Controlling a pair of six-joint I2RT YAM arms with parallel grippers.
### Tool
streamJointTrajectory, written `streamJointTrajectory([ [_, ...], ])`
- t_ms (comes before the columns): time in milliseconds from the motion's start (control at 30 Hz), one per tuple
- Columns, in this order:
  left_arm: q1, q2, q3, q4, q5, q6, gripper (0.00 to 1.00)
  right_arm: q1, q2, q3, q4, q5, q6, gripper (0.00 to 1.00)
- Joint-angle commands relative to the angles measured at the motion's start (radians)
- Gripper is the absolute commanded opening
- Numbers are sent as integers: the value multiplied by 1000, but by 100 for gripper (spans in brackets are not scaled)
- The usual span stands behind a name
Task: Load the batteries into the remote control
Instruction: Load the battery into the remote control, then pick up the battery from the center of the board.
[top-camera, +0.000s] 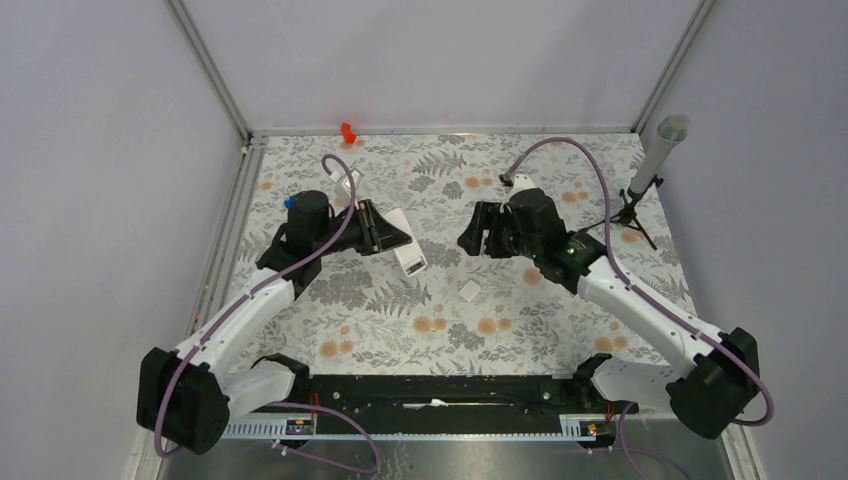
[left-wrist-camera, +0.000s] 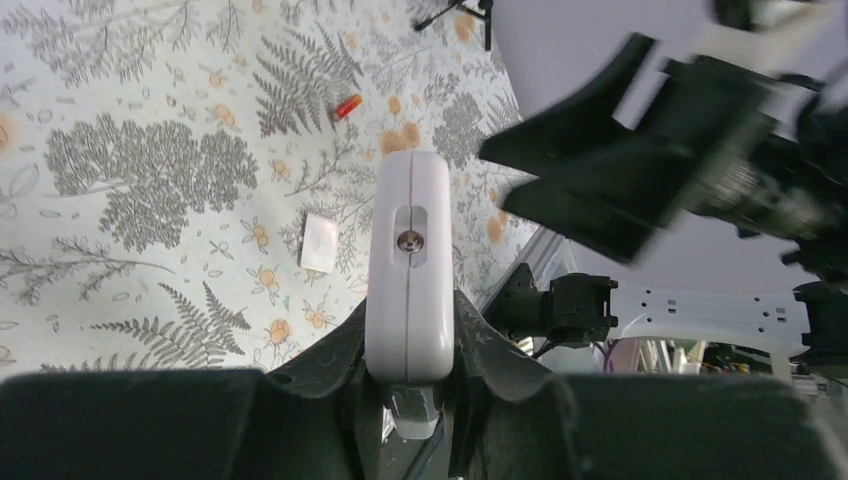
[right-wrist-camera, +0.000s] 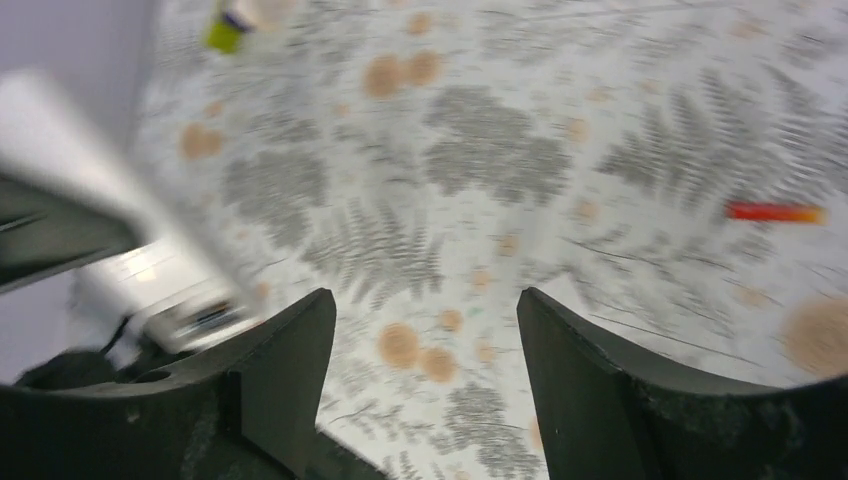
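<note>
- Two claws were in view. Your left claw (left-wrist-camera: 410, 345) pinched the white remote control (left-wrist-camera: 408, 250) by its sides, up above the flowery counter (left-wrist-camera: 150, 260).
- Your right claw (right-wrist-camera: 425, 310) stood open and held nothing.
- One red battery (left-wrist-camera: 347, 106) lay on the counter, well apart from the remote control.
- One small white square (left-wrist-camera: 320, 243) lay there too.

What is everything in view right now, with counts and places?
remote control: one, white, held in the left tool
battery: one visible, red, lying on the table beyond the remote control
flat piece: one, white, mid-table
plastic piece: one, bright red, far edge
tube on tripod: one, grey on black, far right
table: one, grey-and-orange fern print
left tool: one, black, shut on the remote control
right tool: one, black, open, empty
</note>
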Motion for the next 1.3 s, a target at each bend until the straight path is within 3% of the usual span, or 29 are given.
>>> streamJointTrajectory([
  [0,1,-106,-26,156,-44,41,0,-90,78,9,-132,223,-20,74],
  [167,1,-191,-73,269,-11,36,0,-172,204,1,-116,224,-114,71],
  [400,-1,-218,-70,298,36,22,0,-202,352,50,-161,256,-230,78],
  [567,-1,-218,-67,300,33,10,0,-230,440,103,-217,302,-144,73],
  [833,-1,-209,-80,345,55,-22,0,-237,527,133,-150,335,-20,63],
  [1267,-1,-207,-80,404,90,-72,0,-253,559,139,-133,368,38,60],
])
